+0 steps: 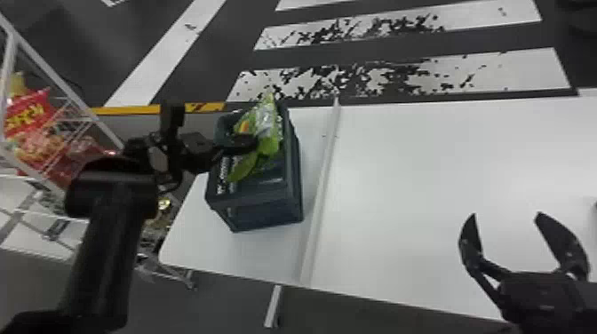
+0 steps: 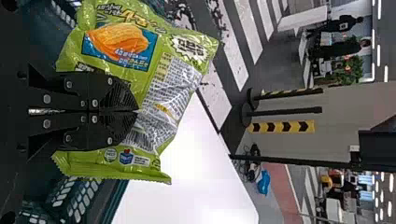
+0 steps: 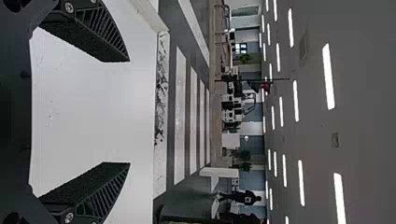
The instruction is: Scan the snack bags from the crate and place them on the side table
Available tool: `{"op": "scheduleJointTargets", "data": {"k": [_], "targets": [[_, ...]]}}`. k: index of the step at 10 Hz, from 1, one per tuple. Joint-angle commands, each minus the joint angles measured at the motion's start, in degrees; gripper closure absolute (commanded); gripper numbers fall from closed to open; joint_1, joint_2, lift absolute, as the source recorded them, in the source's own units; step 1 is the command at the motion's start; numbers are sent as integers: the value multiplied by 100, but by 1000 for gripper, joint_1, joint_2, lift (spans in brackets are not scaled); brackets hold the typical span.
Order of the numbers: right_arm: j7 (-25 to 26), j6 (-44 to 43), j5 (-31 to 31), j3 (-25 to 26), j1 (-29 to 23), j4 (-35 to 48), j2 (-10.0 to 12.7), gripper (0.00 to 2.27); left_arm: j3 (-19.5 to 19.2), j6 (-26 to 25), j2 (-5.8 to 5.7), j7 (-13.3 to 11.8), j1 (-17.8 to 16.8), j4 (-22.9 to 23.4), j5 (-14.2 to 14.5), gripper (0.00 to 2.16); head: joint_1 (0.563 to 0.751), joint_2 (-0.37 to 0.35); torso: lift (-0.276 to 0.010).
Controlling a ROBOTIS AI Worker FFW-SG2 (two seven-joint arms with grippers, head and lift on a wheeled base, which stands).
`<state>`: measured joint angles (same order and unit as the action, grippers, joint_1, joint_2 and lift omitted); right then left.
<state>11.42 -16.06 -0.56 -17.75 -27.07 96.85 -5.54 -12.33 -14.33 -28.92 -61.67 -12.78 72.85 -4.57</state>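
My left claw (image 1: 251, 141) is pinched nearly closed on the green snack bag (image 1: 268, 122) over the crate (image 1: 266, 215) at the table's (image 1: 422, 177) left, so I judge this the pick-up, with lifting clear to scan next; my right claw (image 1: 506, 215) gapes wide, empty, near right.

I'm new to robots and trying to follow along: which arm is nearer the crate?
Left. The left arm has its jaws over the crate, shut on the green bag; the right arm is off to the crate's right, above the table.
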Motion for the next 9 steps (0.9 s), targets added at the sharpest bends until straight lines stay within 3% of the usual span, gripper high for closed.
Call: {"op": "scheduleJointTargets", "data": {"k": [1, 3, 6, 9], "targets": [[9, 3, -6, 8, 0, 0, 0, 90, -199, -444, 53, -11, 241, 687, 149, 2128, 695, 328, -50], [18, 3, -15, -1, 0, 0, 0, 90, -322, -1130, 159, -64, 408, 1574, 299, 2132, 695, 320, -50], [53, 3, -32, 8, -18, 9, 0, 93, -384, -1762, 572, -47, 689, 2682, 351, 2132, 695, 286, -50], [71, -32, -32, -1, -27, 9, 17, 93, 214, -2096, 1029, 59, 839, 3376, 202, 2132, 695, 228, -50]]}}
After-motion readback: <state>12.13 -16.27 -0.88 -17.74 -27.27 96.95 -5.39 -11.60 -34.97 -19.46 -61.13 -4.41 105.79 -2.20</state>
